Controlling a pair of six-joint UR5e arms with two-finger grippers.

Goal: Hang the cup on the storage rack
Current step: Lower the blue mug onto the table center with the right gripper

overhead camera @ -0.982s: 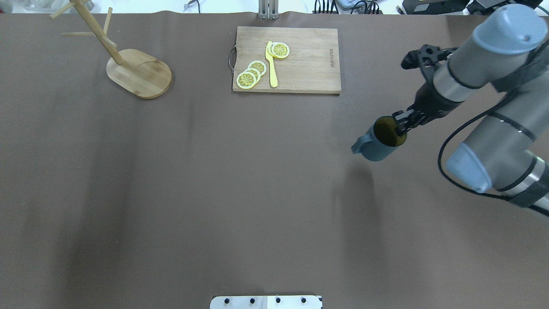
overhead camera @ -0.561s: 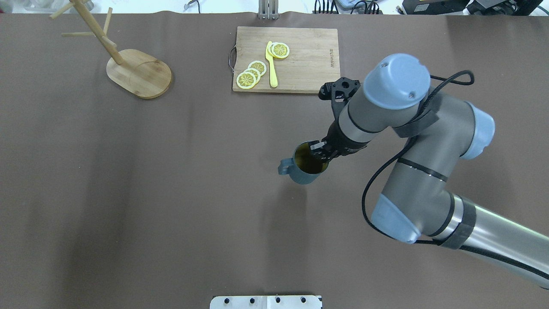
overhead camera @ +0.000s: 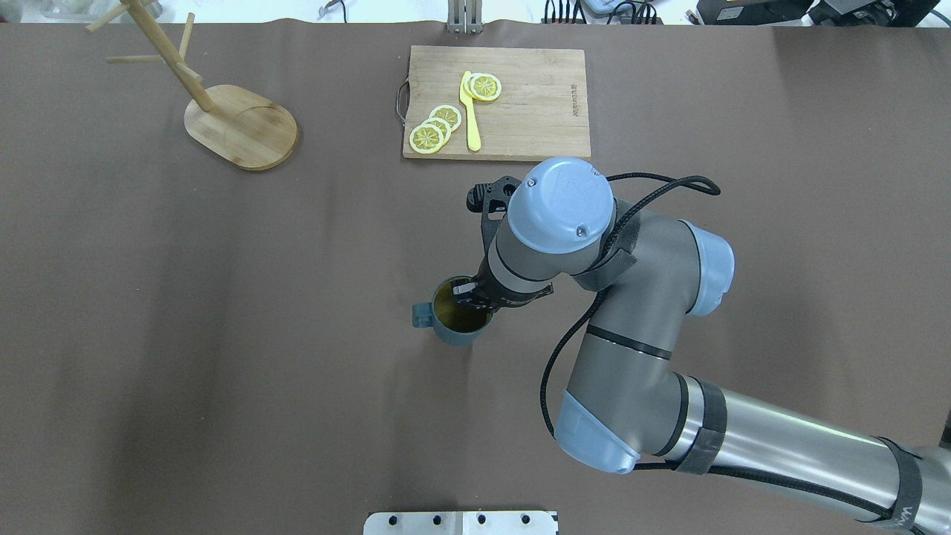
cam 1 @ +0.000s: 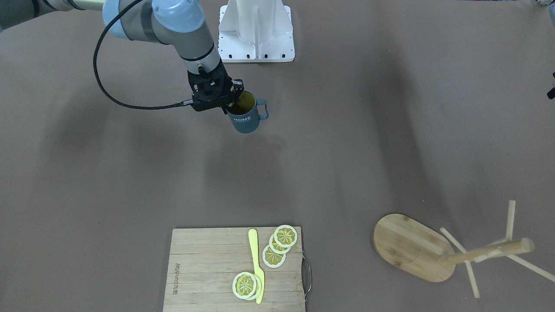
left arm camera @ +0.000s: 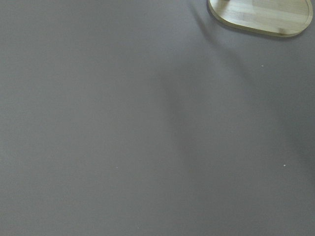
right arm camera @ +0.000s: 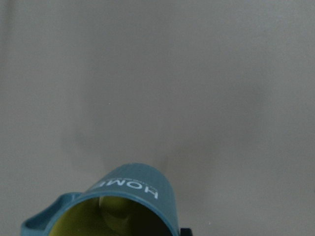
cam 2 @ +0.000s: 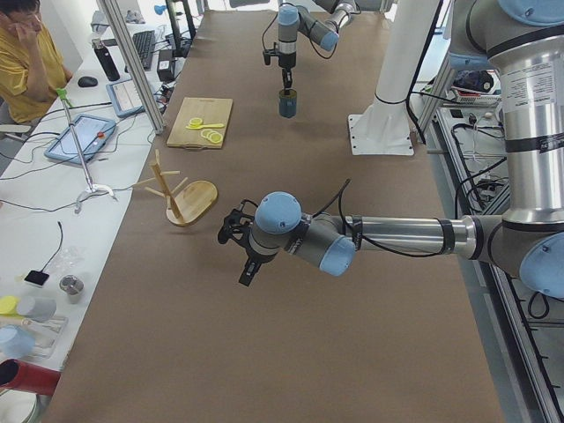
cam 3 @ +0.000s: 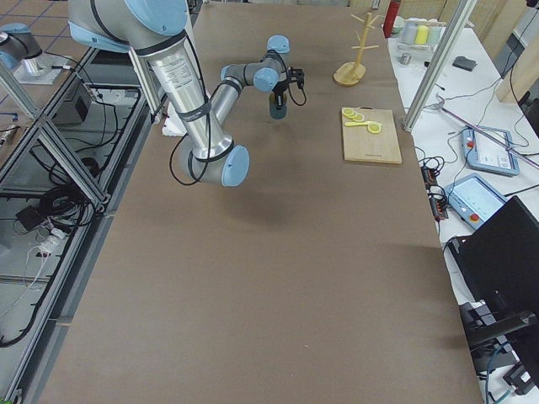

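Right gripper (overhead camera: pixel 469 295) pinches the rim of the slate-blue ribbed "HOME" mug (overhead camera: pixel 455 327), one finger inside. That leaves its handle free for a peg and facing the light wooden mug tree (overhead camera: pixel 239 126), well apart. Open brown table (overhead camera: pixel 312 245) lies between. Left gripper (cam 2: pixel 247 271): empty; can't tell whether open or closed.

The cup (cam 1: pixel 247 125) is slate blue-grey with faint ribbing and white "HOME" lettering; its interior is yellow-olive. The storage rack (cam 1: pixel 407 245) is pale natural wood, with fine grain on the base. The cutting board (cam 1: pixel 204 260) is light wood in lengthwise strips with a small dark printed mark. The lemon slices (cam 1: pixel 286 236) have yellow segmented flesh and white rims. The knife (cam 1: pixel 256 255) is plain yellow. The tabletop (cam 1: pixel 130 173) is uniform matte brown. The right arm (cam 1: pixel 197 45) is grey with light blue joint caps. The right gripper (cam 1: pixel 230 104) is black.
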